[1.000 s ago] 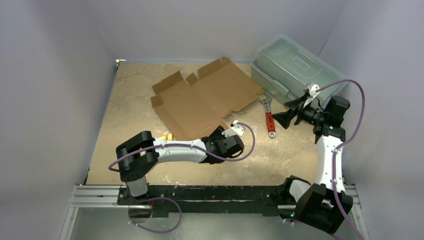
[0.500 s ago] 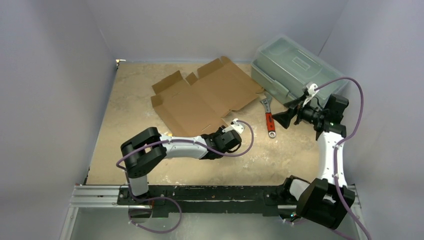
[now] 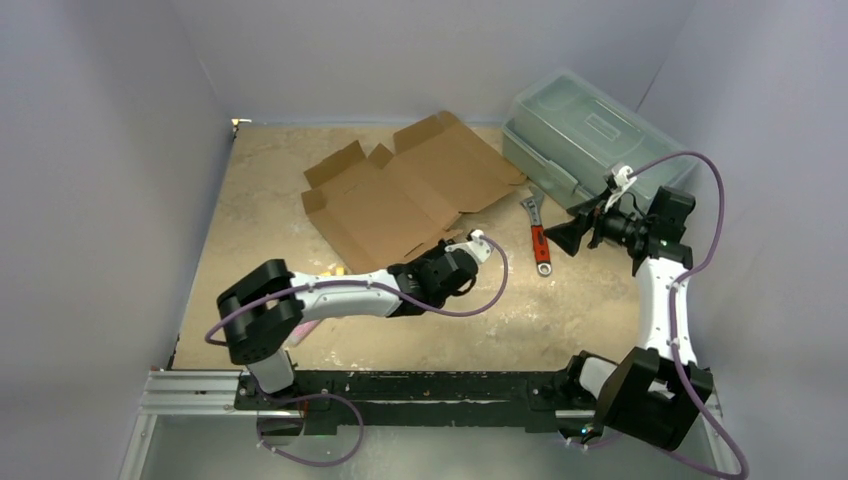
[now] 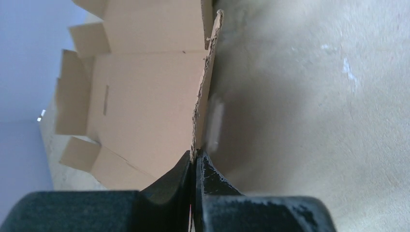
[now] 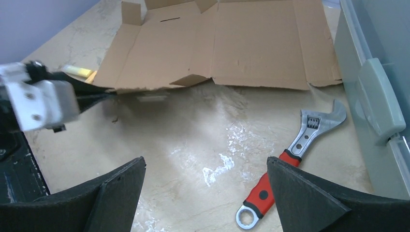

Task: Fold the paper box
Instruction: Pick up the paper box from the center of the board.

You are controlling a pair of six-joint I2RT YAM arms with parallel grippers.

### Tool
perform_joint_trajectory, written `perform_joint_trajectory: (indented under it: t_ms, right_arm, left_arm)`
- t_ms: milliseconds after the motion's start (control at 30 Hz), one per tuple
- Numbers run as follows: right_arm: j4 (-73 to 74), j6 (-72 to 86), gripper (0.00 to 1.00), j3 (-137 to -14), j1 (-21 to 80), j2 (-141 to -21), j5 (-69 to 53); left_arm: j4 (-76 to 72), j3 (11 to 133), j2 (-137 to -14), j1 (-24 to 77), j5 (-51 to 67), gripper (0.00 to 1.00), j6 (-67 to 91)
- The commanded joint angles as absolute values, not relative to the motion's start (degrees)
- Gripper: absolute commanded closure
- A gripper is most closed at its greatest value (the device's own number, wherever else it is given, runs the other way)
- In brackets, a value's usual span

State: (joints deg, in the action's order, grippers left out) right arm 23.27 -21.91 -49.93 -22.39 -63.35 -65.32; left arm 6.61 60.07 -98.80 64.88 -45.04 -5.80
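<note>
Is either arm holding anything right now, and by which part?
The left gripper pinches the paper box by its near edge; the right gripper is open, holding nothing.

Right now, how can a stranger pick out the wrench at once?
Find the grey-green toolbox in the far right corner. Just in front of it, beside the flat cardboard, lies the wrench: the only thing with a red handle and silver head.

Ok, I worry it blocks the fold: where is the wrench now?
In the top view, the wrench lies right of centre, between the paper box and the toolbox.
</note>
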Motion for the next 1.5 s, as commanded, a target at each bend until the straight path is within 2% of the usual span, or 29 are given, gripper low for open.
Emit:
perform_joint_trajectory:
  t_ms: [0,133,267,433,533,833,1200,1467]
  right_arm:
    - [21.03,-18.37,0.01,-51.67,-21.77,-64.6,-65.6]
    - [13.66,-7.67,0.01,-49.29,-19.95,-66.52,-65.49]
    - [-0.44,8.01,0.01,-43.85,-15.2,-66.84,-61.23]
    - [-22.83,34.54,0.01,-33.89,-12.09,-66.58,-48.72]
    - [-26.93,42.36,0.01,-32.49,-9.74,-67.31,-40.25]
    - [-33.66,47.64,0.01,-34.37,-1.28,-72.97,-35.18]
    - [-21.65,42.19,0.01,-37.77,-0.44,-77.98,-25.32]
    - [-21.61,42.1,0.01,-36.53,-0.44,-77.97,-24.93]
  left_arm:
    - [3.91,61.57,-91.03,64.29,-45.43,1.0,-13.21]
    - [10.72,63.96,-88.99,64.29,-44.22,1.0,-13.59]
    - [14.57,64.11,-85.8,64.29,-42.61,1.0,-14.0]
    - [16.12,61.93,-80.87,64.34,-37.61,1.0,-13.79]
    - [16.53,60.69,-78.59,64.39,-35.0,1.0,-12.59]
    - [15.43,56.89,-76.39,64.42,-29.97,1.0,-7.69]
    - [13.32,54.01,-74.68,64.6,-27.63,1.0,-2.82]
    - [12.17,52.31,-71.96,64.69,-26.94,1.0,-1.09]
